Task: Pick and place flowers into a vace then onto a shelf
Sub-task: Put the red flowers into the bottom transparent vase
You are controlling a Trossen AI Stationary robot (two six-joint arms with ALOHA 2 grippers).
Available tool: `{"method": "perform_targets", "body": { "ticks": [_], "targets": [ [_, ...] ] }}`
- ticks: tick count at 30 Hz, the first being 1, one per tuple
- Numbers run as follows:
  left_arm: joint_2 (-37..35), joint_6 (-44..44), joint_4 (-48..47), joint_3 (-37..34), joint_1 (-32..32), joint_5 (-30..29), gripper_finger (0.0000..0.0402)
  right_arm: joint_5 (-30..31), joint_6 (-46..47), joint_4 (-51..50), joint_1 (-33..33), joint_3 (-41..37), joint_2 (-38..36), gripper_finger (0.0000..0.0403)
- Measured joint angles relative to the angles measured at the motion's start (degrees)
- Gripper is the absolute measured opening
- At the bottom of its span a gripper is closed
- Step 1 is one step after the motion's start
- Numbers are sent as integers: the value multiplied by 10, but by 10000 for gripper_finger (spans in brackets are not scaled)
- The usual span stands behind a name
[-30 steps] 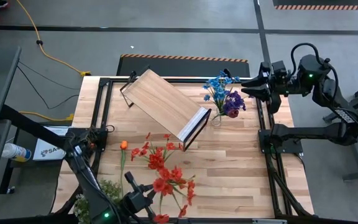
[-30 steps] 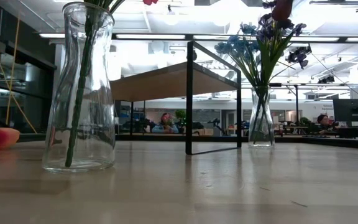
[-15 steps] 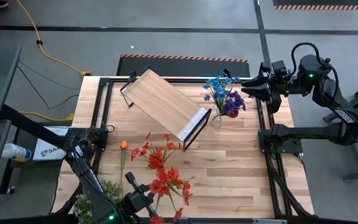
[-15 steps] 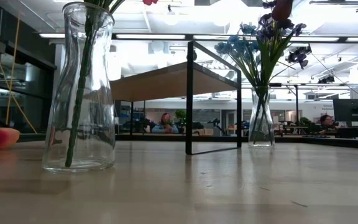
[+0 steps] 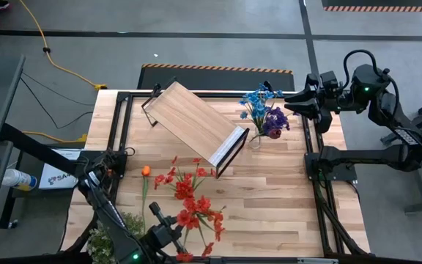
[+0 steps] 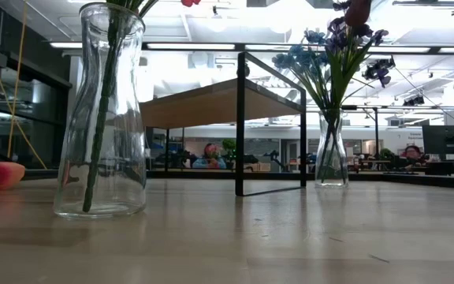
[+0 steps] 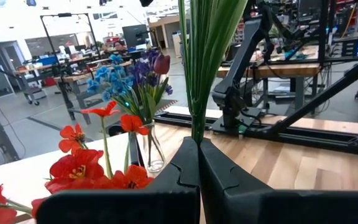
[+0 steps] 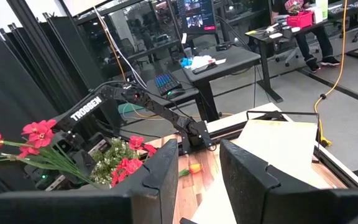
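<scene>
My left gripper [image 5: 165,235] is at the table's near edge, shut on a bunch of red flowers [image 5: 200,214]. In the left wrist view the green stems [image 7: 196,106] rise from my left gripper [image 7: 199,152]. More red flowers [image 5: 184,185] are just beyond the bunch, and an orange bloom [image 5: 146,171] lies on the table. A clear vase [image 6: 101,110] close to the low camera holds one green stem. A second vase [image 5: 256,139] with blue and purple flowers [image 5: 264,110] stands by the shelf [image 5: 195,123]. My right gripper [image 5: 293,103] waits open beyond the table's far right corner. My left gripper pinches the bunch's green stems [image 7: 195,127] between its two shut fingers. The stems stand up out of the fingertips and cross them. The red blooms [image 5: 205,220] spread out past the gripper, toward the table's right. Where the stems' lower ends sit is hidden.
The shelf sits at a slant on the far half of the table, on its black frame [image 6: 240,126]. A bushy pale green-white plant [image 5: 116,231] is beside my left arm. Black rails [image 5: 119,139] edge the table. Bare tabletop [image 5: 284,198] lies on the right.
The red bunch in my left gripper has shifted a little toward the table's left. My right arm has kept still.
</scene>
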Motion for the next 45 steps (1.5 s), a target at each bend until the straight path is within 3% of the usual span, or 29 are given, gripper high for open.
{"method": "perform_targets", "body": {
  "ticks": [17,28,45],
  "targets": [
    [-1,-35,0,-50,48,2,27,-28,-2,0,0,0,0,110],
    [-1,-146,0,-116,48,2,27,-33,9,0,0,0,0,110],
    [-1,-237,16,-178,48,2,27,-33,13,8,0,0,0,110]
  ]
}}
